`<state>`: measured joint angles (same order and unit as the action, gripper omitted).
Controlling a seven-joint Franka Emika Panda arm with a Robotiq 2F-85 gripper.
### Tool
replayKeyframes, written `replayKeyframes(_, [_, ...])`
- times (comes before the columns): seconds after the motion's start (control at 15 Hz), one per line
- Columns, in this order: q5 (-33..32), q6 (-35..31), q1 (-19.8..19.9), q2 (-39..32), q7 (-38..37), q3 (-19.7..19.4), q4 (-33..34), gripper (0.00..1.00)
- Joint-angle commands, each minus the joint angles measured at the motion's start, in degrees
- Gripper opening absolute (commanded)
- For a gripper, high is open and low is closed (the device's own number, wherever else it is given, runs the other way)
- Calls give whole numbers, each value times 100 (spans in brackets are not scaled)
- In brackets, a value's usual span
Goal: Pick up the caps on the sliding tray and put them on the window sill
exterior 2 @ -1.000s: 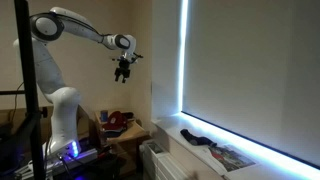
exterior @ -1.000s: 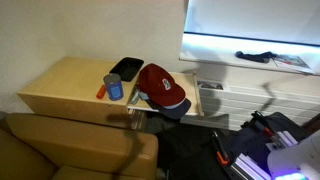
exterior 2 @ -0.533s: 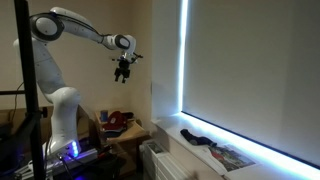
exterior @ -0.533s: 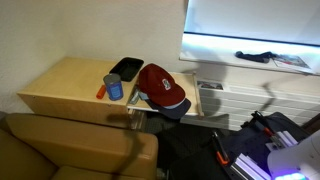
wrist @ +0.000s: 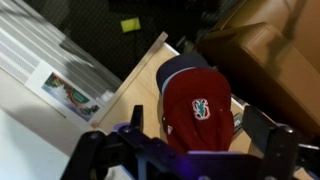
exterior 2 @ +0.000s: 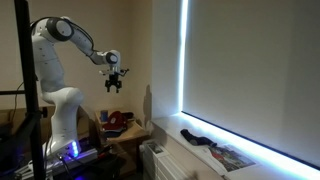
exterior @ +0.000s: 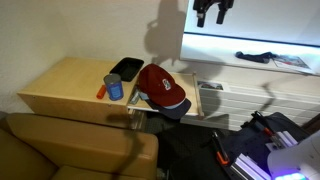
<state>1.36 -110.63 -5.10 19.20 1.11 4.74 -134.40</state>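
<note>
Wrist view alone: white emblem (wrist: 203, 106) on the red cap (wrist: 190, 125), under the wide-spread, empty gripper (wrist: 188, 150).

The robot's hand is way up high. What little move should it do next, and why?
Probably come straight down toward the red cap. The gripper hangs high above it, open and empty, and the wrist view shows the cap right below. The cap is not yet on the sill, so it must be grabbed first.

The red cap (wrist: 197, 112) looks like matt cloth; the tabletop (exterior: 62, 84) is smooth pale wood.
</note>
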Motion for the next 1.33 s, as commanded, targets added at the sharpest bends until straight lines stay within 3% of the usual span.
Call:
replayKeyframes(0.0, [-450,-780,-93,-438,-428,361,20,100])
replayKeyframes(0.07, [-258,-551,-135,-264,-334,293,-46,100])
replayKeyframes(0.33, [-360,-711,-148,-416,-443,347,-13,100])
replayKeyframes(0.6, [2,-2482,-262,-597,-485,366,-587,100])
replayKeyframes(0.87, [-65,-4103,-319,-1005,-637,479,-1103,100])
replayKeyframes(1.07, [-273,-4744,-329,-1520,-824,571,-1260,100])
replayKeyframes(1.2, [-460,-4850,-284,-1750,-1118,574,-1207,100])
replayKeyframes(1.27, [-234,-4614,-358,-1515,-825,522,-1233,100])
